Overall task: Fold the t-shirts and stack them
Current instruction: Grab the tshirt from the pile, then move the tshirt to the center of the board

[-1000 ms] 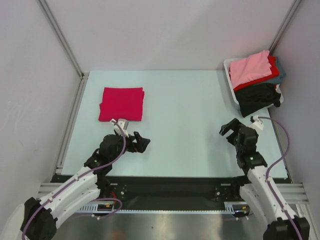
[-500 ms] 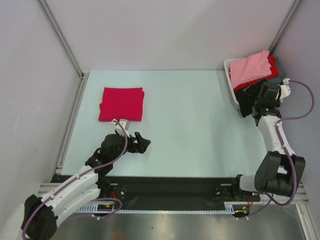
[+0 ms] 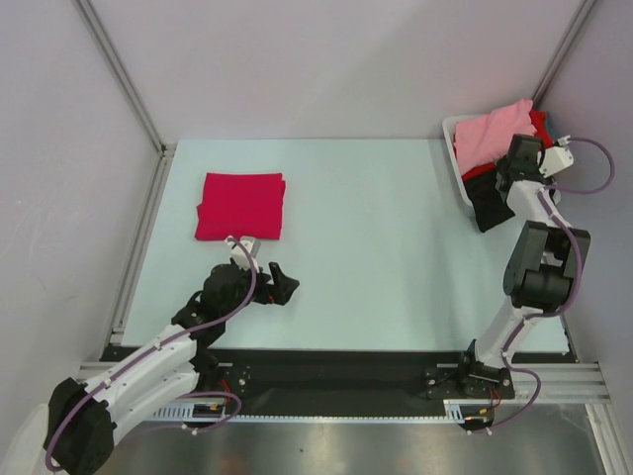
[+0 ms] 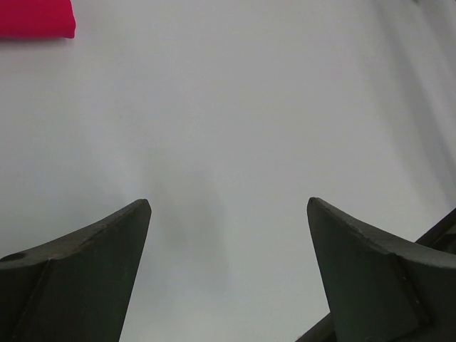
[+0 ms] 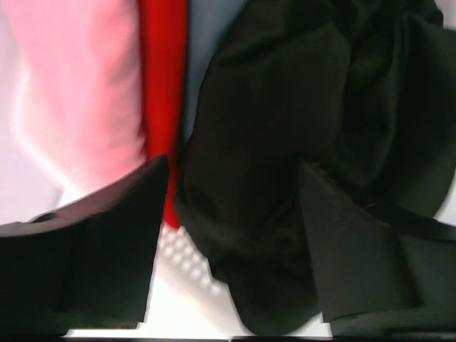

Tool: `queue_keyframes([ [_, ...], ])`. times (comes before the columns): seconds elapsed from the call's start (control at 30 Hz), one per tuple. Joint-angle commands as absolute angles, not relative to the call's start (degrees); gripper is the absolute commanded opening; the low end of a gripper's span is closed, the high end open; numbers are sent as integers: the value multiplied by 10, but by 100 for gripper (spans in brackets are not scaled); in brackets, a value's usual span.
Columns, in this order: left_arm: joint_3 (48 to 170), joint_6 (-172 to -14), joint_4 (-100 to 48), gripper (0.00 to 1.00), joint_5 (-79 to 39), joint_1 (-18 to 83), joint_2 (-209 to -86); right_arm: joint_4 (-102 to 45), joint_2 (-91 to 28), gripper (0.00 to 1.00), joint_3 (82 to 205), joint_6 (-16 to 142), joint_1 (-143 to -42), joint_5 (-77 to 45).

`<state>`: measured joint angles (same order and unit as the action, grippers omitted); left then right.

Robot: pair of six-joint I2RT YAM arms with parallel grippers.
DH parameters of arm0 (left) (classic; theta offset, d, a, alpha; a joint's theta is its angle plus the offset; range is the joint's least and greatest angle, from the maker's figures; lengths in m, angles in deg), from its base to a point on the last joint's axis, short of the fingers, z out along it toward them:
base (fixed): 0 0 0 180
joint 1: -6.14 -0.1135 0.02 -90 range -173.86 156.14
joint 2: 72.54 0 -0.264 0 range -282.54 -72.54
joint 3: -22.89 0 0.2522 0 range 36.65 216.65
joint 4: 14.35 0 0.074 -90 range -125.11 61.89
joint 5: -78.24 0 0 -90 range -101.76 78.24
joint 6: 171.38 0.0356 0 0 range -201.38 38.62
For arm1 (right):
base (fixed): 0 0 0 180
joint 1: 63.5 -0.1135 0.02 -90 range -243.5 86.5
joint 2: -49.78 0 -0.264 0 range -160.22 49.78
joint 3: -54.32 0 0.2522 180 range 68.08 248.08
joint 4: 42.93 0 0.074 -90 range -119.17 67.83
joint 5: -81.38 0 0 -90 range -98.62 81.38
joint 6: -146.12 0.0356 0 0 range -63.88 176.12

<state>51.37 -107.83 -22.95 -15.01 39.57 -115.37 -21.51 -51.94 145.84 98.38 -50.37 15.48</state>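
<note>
One magenta-red cloth t-shirt [image 3: 241, 206] is folded into a flat, neat rectangle and laid at about ten o'clock on the pale bench [image 3: 376, 247]. That is the only finished piece, and nothing is stacked on it yet, so the task is judged to be at an early stage.

The other shirts are heaped in the white slatted plastic basket [image 3: 451, 126] at the two o'clock corner. They are a loosely laid pale pink t-shirt [image 3: 490, 132] on top, a bright red t-shirt [image 3: 537, 121] under it, a strip of teal cloth [image 5: 201, 50], and a large crumpled black t-shirt [image 3: 488, 208] that spills over the basket's six o'clock edge. All of these are left to be pulled out, flattened, folded and stacked.

The right hand [image 5: 234, 164] is held over the basket with its fingers apart, and black folds are seen between them. The wrist view is blurred, so whether the cloth is already touched cannot be told. The black shirt is judged to be the next piece.

The left hand [image 4: 229, 202] is spread wide and empty above bare bench, at about six o'clock from the folded shirt and apart from it.
</note>
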Motion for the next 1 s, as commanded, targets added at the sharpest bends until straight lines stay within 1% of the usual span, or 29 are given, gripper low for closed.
queue_keyframes([
  [0.0,526,-1075,-209,97,-157,400,-1153,-205,-581,71,1523,973,-500,221],
  [0.03,526,-1076,-209,97,-155,400,-1153,-199,-601,62,1555,968,-500,220],
  [0.07,526,-1076,-210,97,-155,400,-1151,-175,-631,57,1573,966,-500,218],
  [0.1,526,-1076,-210,97,-155,400,-1151,-161,-646,34,1589,965,-500,214],
  [0.2,527,-1074,-213,96,-153,400,-1150,-136,-655,0,1627,947,-505,162],
  [0.27,528,-1073,-214,96,-148,400,-1147,-152,-634,0,1608,951,-516,172],
  [0.3,527,-1072,-214,95,-148,400,-1146,-166,-603,0,1597,943,-527,182],
  [0.43,526,-1073,-215,95,-144,400,-1143,-219,-515,0,1561,882,-604,269],
  [0.47,526,-1073,-214,95,-143,400,-1144,-247,-500,0,1557,861,-652,279],
  [0.53,526,-1073,-213,95,-143,400,-1146,-275,-461,0,1554,793,-701,293],
  [0.6,527,-1072,-212,94,-144,400,-1149,-316,-438,0,1559,746,-772,295],
  [0.67,528,-1073,-211,94,-147,400,-1153,-336,-410,0,1575,693,-831,283],
  [0.77,528,-1072,-209,94,-146,400,-1158,-344,-373,0,1607,672,-874,238],
  [0.83,528,-1072,-209,94,-145,400,-1158,-344,-344,0,1625,694,-876,187],
  [0.97,529,-1072,-208,94,-145,400,-1160,-322,-300,0,1620,740,-859,155],
])
